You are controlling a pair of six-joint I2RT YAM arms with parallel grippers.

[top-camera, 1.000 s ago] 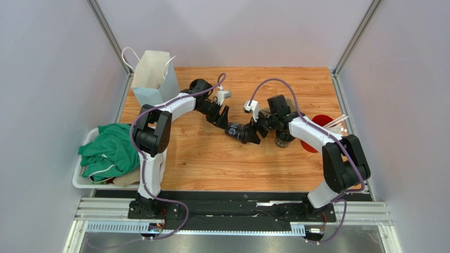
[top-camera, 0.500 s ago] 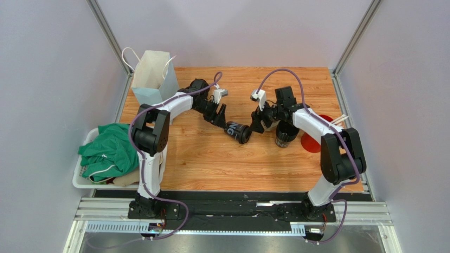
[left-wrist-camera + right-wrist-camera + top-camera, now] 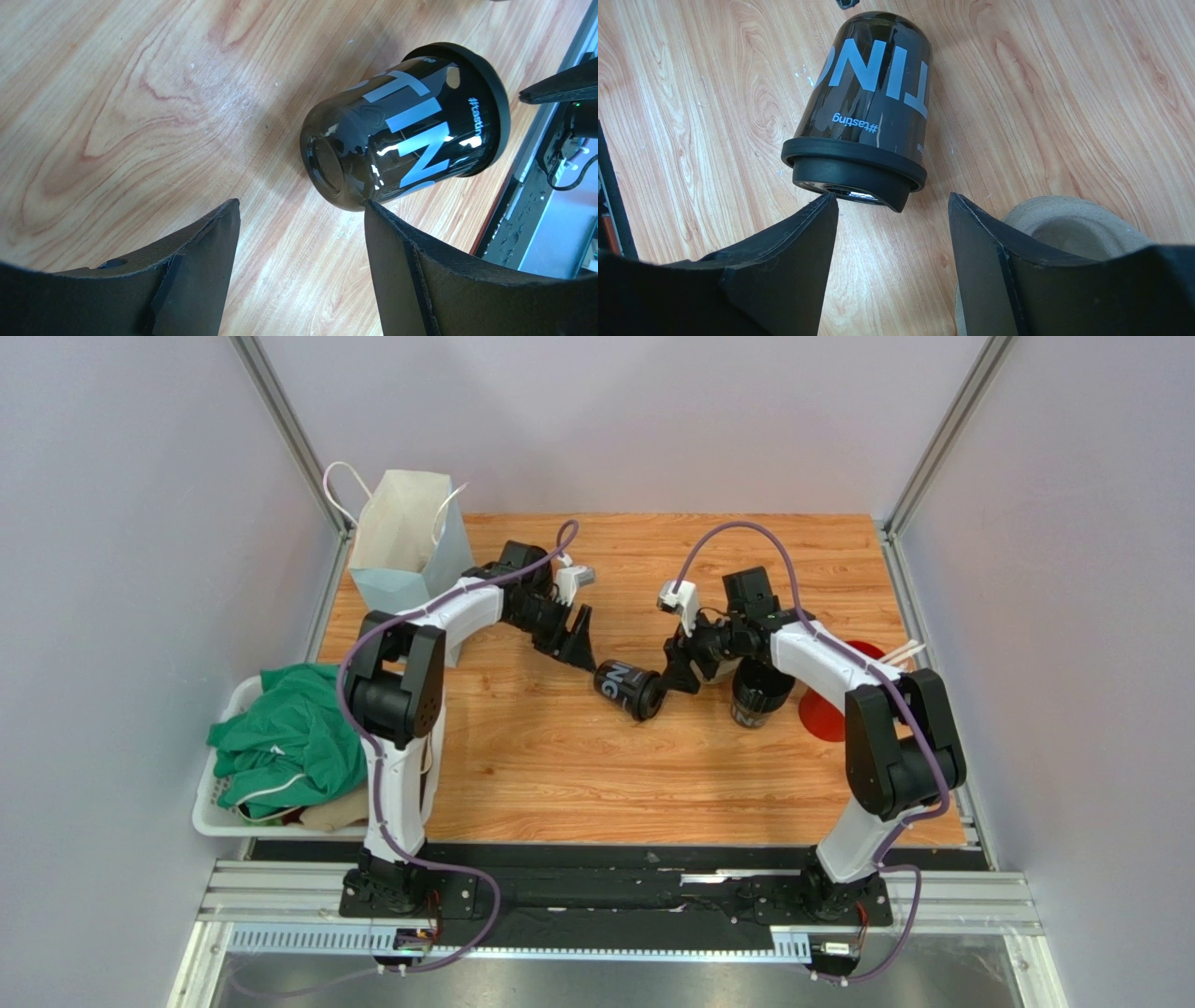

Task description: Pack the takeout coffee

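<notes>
The takeout coffee, a black cup with pale blue lettering and a black lid, lies on its side on the wooden table. In the left wrist view its base points toward my left gripper, which is open and empty just short of it. In the right wrist view the lidded end faces my right gripper, also open with only bare wood between its fingers. From above, the left gripper sits up-left of the cup and the right gripper to its right.
A second dark cup stands under the right arm, beside a cardboard well. A red cup with white straws is at the right. A white paper bag stands back left. A basket of green cloth sits off the left edge.
Both grippers have drawn back from the cup, the left up-left and the right toward the back of the table. The cup now lies alone on the table. The right jaws have narrowed a little.
</notes>
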